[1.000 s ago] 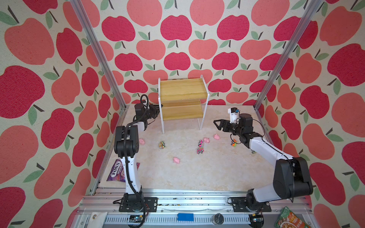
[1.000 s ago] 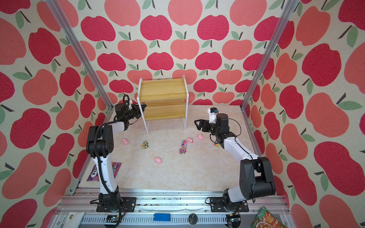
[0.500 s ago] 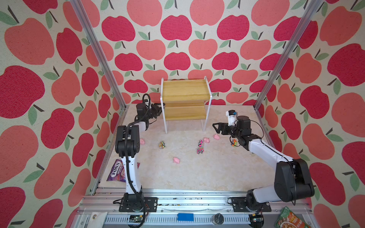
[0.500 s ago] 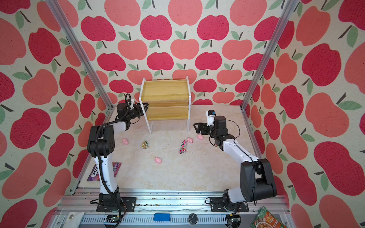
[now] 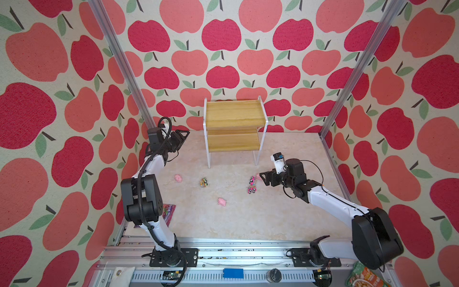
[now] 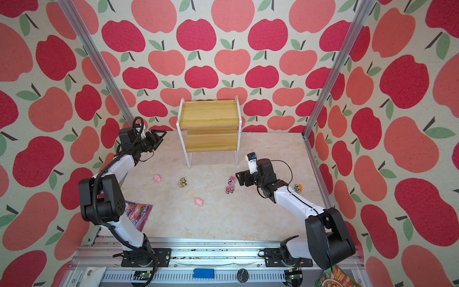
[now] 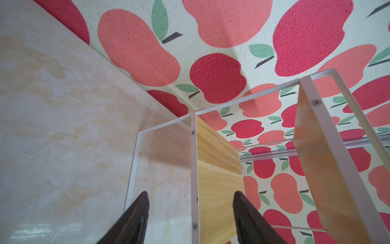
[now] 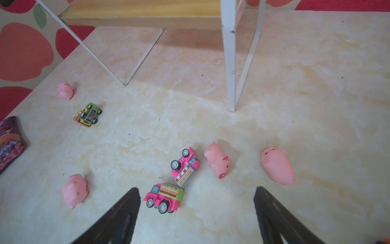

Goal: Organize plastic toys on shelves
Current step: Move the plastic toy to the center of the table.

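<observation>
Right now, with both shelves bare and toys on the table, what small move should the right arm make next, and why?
Probably lower the right gripper onto the upright pink truck and close. Its jaws stand open and empty, the truck sits just ahead of them, and the shelves hold nothing yet.

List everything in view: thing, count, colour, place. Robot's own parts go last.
Two-tier wooden rack, white metal frame: one, yellowish, back of table.
Small pig figures: four, pink, scattered on table before rack.
Tiny plastic toy trucks: five; two mostly pink, close together; one yellow-green, overturned; two orange-green, on table's right side.
Flat purple snack packet: one, table's left edge.
Green printed pouch: one, off table, front right.
Marbled table: one, beige.
Left end effector: black, open, empty, beside rack.
Right end effector: black, open, empty, over pink trucks.
</observation>
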You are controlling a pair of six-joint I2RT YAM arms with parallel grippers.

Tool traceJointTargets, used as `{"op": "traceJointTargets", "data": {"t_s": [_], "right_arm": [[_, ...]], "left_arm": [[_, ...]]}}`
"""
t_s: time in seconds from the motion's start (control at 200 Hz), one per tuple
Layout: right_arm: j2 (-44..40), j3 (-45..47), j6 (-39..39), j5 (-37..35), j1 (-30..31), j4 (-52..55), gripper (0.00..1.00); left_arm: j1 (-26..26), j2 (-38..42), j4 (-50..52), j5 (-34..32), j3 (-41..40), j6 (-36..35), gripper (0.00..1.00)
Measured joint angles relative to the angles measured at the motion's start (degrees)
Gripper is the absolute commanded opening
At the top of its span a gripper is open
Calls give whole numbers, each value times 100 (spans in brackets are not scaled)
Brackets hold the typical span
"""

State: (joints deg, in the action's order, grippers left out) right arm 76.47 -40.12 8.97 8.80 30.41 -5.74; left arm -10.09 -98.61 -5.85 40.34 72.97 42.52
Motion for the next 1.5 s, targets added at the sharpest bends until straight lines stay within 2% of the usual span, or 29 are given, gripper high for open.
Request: {"op": "traceJointTargets", "data": {"t_s": [0.17,0.325,0.655,1.056,1.501], "right_arm": [[-24,240,-608,17,839,-142,87],[101,216,-1134,-7,1521,-426,87],[1434,-623,-1762,-186,2527,-468,81],[2352,-1198,-1904,-260,2911,-468,80],[2905,-1563,-1943,-321,2927,-468,79]], "left_arm": [[9,946,1432,-597,-503,-774,68],[9,1679,2356,-962,-1032,-1134,68],[96,2406,3189,-988,-1753,-1473,68],[387,2437,3554,-848,-1676,-1711,69],[481,2492,3869,-846,-1392,-2109,69]]}}
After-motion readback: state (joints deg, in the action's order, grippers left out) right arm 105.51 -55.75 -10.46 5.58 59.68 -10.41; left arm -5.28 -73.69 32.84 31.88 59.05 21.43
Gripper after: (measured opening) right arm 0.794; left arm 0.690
